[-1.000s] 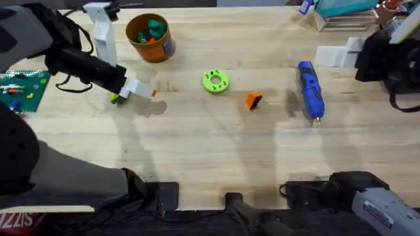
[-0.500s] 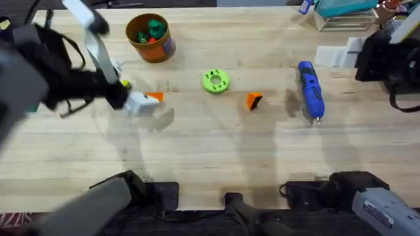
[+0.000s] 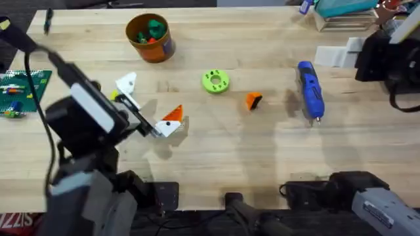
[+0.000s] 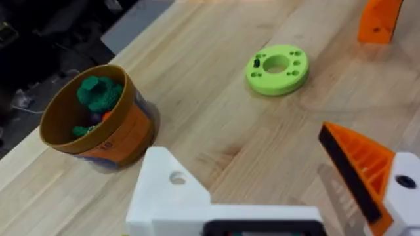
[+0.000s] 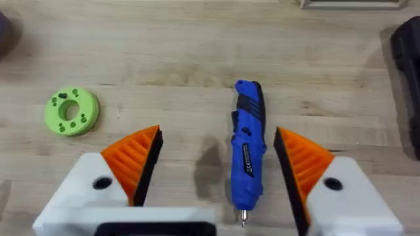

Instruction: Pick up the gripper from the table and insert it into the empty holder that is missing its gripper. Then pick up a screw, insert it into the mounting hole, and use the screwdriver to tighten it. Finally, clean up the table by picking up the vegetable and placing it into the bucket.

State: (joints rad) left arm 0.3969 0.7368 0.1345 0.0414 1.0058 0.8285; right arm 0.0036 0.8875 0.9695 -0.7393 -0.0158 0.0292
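Two white finger blocks belong to the left gripper [image 3: 147, 105] and they stand wide apart – one carries an orange ribbed pad [image 4: 357, 167], the other, the holder [image 4: 172, 193], is bare and shows its mounting hole [image 4: 177, 177]. The small orange gripper [image 3: 253, 100] lies on the table [image 3: 216, 151] between the green disc [image 3: 215, 81] and the blue screwdriver [image 3: 311, 90]. Above the screwdriver, the right gripper [image 5: 216, 164] hangs with fingers spread – nothing between them. The bucket [image 3: 149, 37] stands at the far left.

Overhead downward; wrist views close, tableward
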